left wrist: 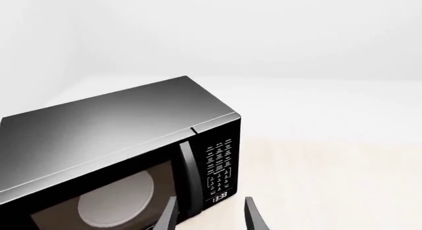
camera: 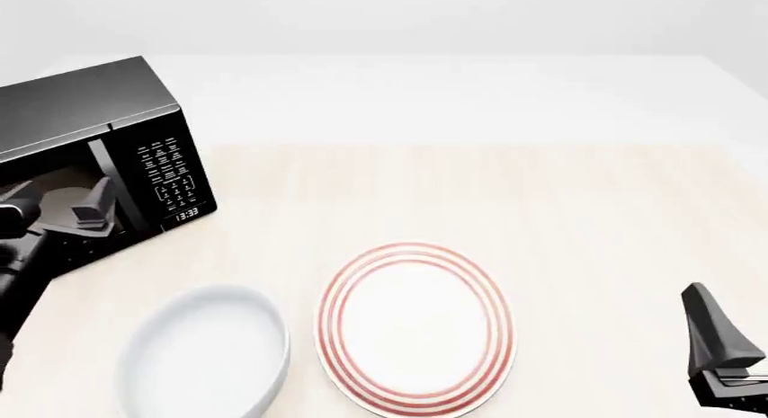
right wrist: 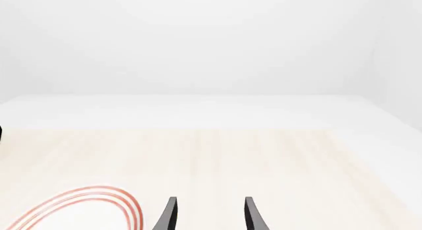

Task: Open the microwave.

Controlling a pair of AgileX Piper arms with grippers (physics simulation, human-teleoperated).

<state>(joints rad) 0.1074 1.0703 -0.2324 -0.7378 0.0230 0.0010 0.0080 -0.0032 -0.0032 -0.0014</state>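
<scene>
Black microwave [left wrist: 125, 156], door closed, open left pincer [left wrist: 209, 215] near handle [left wrist: 191, 178]

1. The microwave [left wrist: 118, 126] has a smooth top with a plain, matt black finish, just ahead of the left gripper [left wrist: 209, 215].
2. Its door is dark, glossy glass; the handle [left wrist: 189, 175] looks like satin black plastic.
3. The keypad [left wrist: 220, 165] panel is flat black with crisp white print.
4. The table [camera: 576, 211] shows pale, matt wood grain.
5. The plate [camera: 415, 328], left of the right gripper [camera: 720, 346], looks smooth and glazed, with red rings.
6. The bowl [camera: 204, 355] looks like smooth white ceramic.
7. Both grippers' fingers are matt black.
</scene>
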